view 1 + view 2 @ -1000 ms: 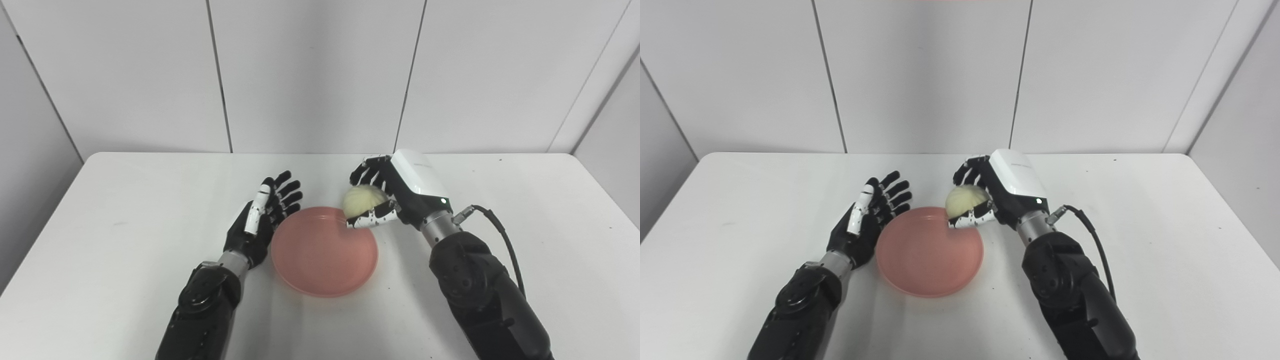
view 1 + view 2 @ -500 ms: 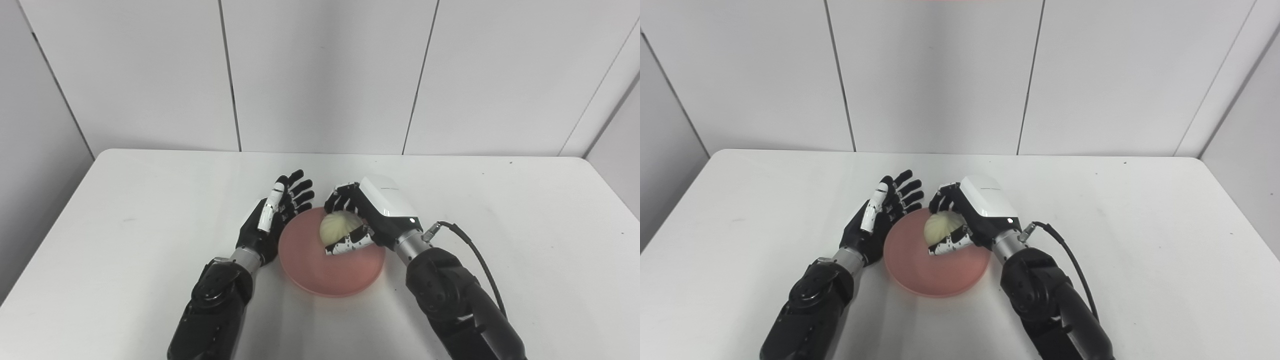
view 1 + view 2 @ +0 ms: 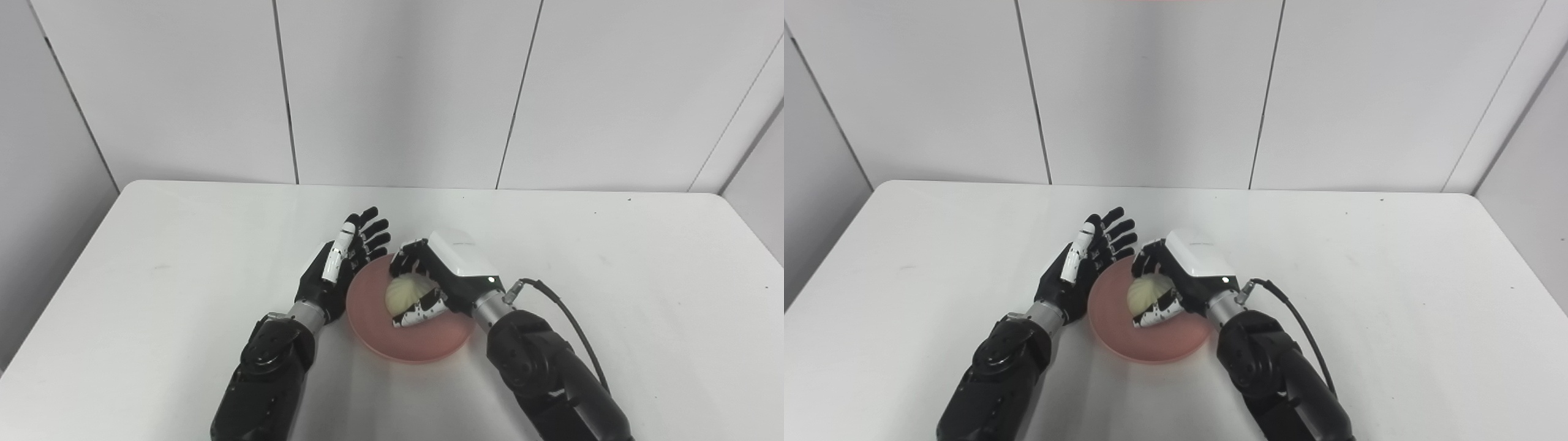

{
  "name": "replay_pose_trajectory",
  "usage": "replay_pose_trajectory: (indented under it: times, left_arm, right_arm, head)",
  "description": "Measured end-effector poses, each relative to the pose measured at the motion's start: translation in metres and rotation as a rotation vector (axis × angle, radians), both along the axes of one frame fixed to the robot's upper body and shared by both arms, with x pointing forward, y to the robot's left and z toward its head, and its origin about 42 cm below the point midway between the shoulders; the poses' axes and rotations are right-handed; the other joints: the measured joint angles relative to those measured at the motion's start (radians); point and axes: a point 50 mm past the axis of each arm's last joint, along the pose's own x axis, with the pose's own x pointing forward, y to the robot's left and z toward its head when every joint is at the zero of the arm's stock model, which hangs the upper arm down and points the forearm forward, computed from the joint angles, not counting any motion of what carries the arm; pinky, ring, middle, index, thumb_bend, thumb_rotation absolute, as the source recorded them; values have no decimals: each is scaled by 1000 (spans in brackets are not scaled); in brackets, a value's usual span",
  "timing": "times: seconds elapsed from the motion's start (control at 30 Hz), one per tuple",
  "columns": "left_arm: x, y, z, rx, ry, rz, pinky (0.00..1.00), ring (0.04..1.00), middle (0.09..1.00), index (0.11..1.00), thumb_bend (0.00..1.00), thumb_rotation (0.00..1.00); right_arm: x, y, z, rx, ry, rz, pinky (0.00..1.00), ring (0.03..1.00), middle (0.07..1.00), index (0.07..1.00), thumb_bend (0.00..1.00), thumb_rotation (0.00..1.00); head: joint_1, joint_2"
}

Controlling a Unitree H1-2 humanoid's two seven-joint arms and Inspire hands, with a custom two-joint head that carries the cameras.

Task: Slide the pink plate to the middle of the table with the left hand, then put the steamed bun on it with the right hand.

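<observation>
The pink plate (image 3: 375, 318) lies near the middle of the white table. Over its centre sits the pale steamed bun (image 3: 406, 293), with my right hand (image 3: 438, 278) shut on it, fingers behind it and thumb in front. Whether the bun rests on the plate or hangs just above it I cannot tell. My left hand (image 3: 339, 269) stands open against the plate's left rim, fingers spread and pointing away from me. In the right eye view the bun (image 3: 1146, 293) shows in the same grasp over the plate (image 3: 1118, 327).
The white table (image 3: 153, 257) stretches bare to both sides and ends at a grey panelled wall behind. A black cable (image 3: 566, 312) loops off my right wrist over the table's right half.
My right hand carried the bun from beyond the plate's far right rim to over its centre and lower. The left hand kept its open pose beside the plate. The camera view shifted.
</observation>
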Motion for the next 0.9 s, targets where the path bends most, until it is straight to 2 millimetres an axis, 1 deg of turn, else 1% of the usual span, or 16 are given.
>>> replay_pose_trajectory:
  times: [0.1, 0.3, 0.4, 0.57, 0.63, 0.8, 0.83, 0.87, 0.9]
  left_arm:
    - [0, 0, 0, 0, 0, 0, 903, 904, 911, 911, 461, 1000]
    - [0, 0, 0, -1, 0, 3, 902, 904, 909, 910, 456, 1000]
    - [0, 1, 0, 0, -1, 4, 906, 906, 913, 914, 458, 1000]
    - [0, 1, 1, -1, -2, 5, 902, 903, 911, 910, 462, 1000]
    - [0, 1, 1, -1, -2, 5, 894, 898, 904, 903, 460, 1000]
    - [0, 0, 1, -3, -2, 5, 887, 896, 896, 894, 458, 1000]
    - [0, -1, 1, -5, -2, 5, 885, 894, 893, 889, 457, 1000]
    - [-1, -2, 1, -8, -1, 5, 883, 893, 891, 887, 457, 1000]
    - [-1, -2, 1, -10, -1, 6, 884, 893, 892, 888, 457, 1000]
  right_arm:
    - [2, 1, -5, -13, 9, 1, 409, 471, 536, 491, 504, 130]
    - [4, 4, -5, -24, 6, 10, 419, 480, 541, 492, 504, 131]
    - [7, 6, -5, -36, -1, 21, 463, 510, 560, 493, 504, 134]
    - [7, 9, -4, -70, -20, 29, 471, 507, 561, 494, 503, 138]
    - [7, 10, -3, -78, -21, 32, 507, 534, 577, 495, 505, 145]
    - [5, 10, 1, -115, -23, 44, 555, 597, 625, 496, 506, 156]
    - [4, 10, 2, -123, -24, 46, 565, 619, 652, 540, 521, 210]
    - [4, 10, 3, -130, -22, 49, 573, 631, 669, 627, 552, 316]
    - [3, 10, 4, -136, -20, 50, 588, 660, 709, 703, 583, 439]
  head:
    - [0, 2]
    - [0, 6]
    - [2, 11]
    - [3, 12]
    - [3, 12]
    - [6, 15]
    - [8, 15]
    - [8, 15]
    - [8, 15]
